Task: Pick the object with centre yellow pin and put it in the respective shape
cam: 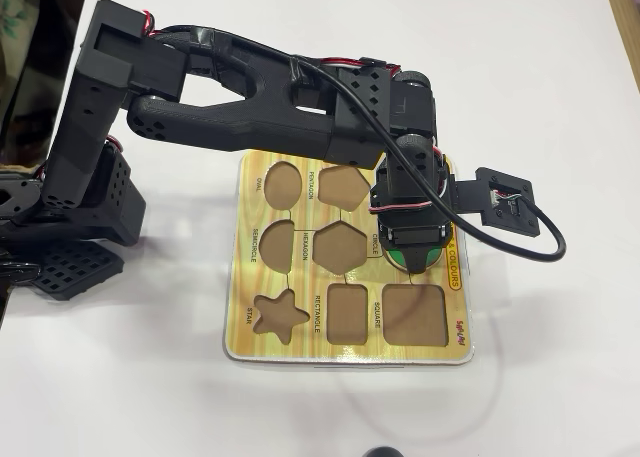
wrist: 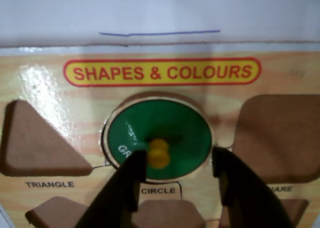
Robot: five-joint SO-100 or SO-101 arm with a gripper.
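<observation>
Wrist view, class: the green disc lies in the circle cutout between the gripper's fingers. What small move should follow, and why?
Probably lift the gripper straight up. The green disc already sits in the circle cutout, and the fingers stand apart on either side of its yellow knob, apparently not gripping it.

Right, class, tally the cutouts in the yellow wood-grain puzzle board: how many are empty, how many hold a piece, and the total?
Empty brown cutouts: 8 (oval, pentagon, semicircle, hexagon, star, rectangle, square, triangle)
Filled cutouts: 1 (round CIRCLE cutout, holding the green disc with yellow knob)
Total: 9
</observation>
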